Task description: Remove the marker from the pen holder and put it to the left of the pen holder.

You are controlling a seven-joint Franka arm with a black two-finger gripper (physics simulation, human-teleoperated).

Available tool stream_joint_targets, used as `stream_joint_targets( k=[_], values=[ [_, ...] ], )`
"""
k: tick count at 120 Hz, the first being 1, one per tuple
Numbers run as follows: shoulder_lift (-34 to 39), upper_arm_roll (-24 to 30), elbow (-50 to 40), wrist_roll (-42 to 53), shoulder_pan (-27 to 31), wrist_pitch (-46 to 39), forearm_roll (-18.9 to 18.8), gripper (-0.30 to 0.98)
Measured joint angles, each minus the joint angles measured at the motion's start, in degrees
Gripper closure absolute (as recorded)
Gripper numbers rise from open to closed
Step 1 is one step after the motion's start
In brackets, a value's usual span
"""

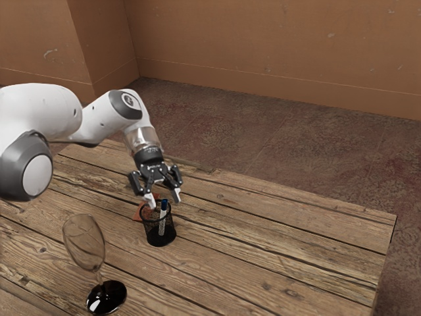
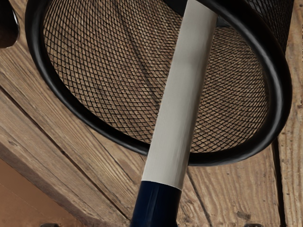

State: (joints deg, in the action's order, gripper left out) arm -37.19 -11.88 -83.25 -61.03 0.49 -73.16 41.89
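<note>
Inside the pen holder (image 1: 160, 238), a marker (image 1: 163, 212) stands cap (image 1: 164, 204) up

The marker should be light and stiff, a hard plastic stick that will neither bend nor crush under a modest squeeze. Its round, smooth barrel (image 2: 180, 104) may roll or slip between flat pads, so a centred pinch seems wiser than a hard one. I would take hold at the dark blue cap and the pale stretch just below it, where the marker stands clear of the rim (image 2: 279, 94). The cap could pull off if gripped alone, so catching some barrel too looks safer. The mesh holder is probably light as well, and might tip or be dragged along if a finger snags its rim.

My gripper (image 1: 164, 200) is released: its two fingers stand apart near the cap, with nothing pinched between them. The marker points cap upward, its other end down in the holder. Its long axis runs close to upright, with a slight lean whose top goes toward the exterior view's right. In the wrist view it crosses the rim, though I cannot tell whether it touches there. The lift should follow that lean, drawing the barrel out along its own length
</note>
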Motion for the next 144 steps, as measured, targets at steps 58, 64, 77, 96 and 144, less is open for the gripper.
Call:
stream_joint_targets(
  k=[58,64,77,96,144],
  values=[
    [-0.1,0.6,-2.7,-5.3,0.5,1.4,4.3,0.54],
    [-0.1,0.6,-2.7,-5.0,0.9,1.5,4.3,0.56],
    [-0.6,0.6,-2.5,-4.5,1.8,1.8,4.4,0.59],
    [-0.8,0.7,-2.4,-3.7,2.2,2.6,4.5,0.65],
    [3.0,3.6,2.0,-2.3,2.3,6.3,4.9,0.75]
  ],
)
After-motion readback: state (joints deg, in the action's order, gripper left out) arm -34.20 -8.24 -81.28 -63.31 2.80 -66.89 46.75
